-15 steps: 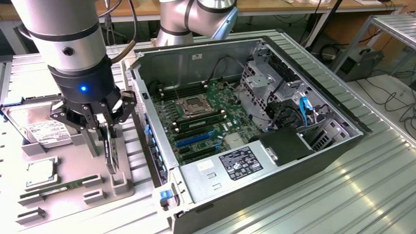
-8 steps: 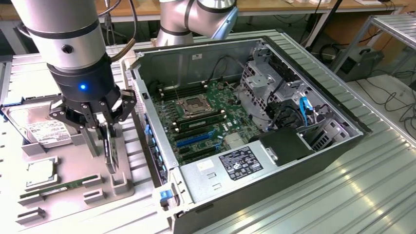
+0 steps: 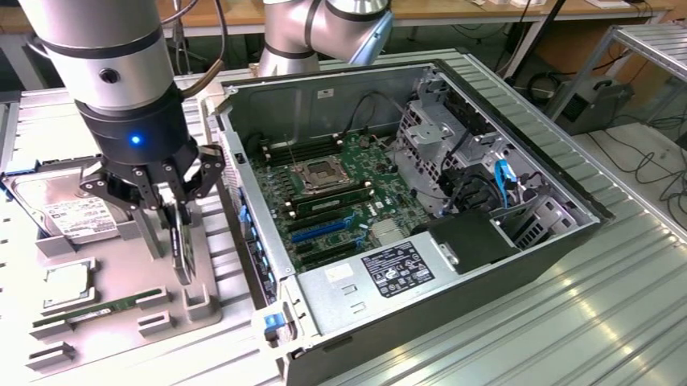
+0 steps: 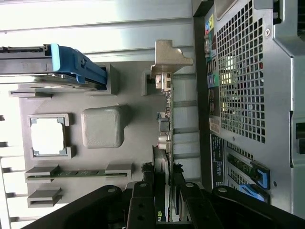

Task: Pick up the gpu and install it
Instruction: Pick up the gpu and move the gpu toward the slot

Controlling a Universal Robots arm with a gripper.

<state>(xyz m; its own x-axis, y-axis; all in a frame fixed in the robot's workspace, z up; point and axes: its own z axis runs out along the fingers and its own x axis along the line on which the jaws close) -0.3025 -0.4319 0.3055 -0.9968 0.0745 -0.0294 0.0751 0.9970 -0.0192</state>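
At the exterior view's left, over the matte grey moulded tray [image 3: 113, 261], the black gripper [image 3: 177, 233] [image 4: 164, 193] is clamped on the gpu [image 3: 185, 257] [image 4: 164, 131], a thin card upright on edge; its stamped silver bracket [image 4: 169, 59] is angular; the sheet-metal computer case [image 3: 504, 273] lies open to the right.

The claw [image 4: 163, 169] covers the near end of the gpu [image 4: 164, 138].
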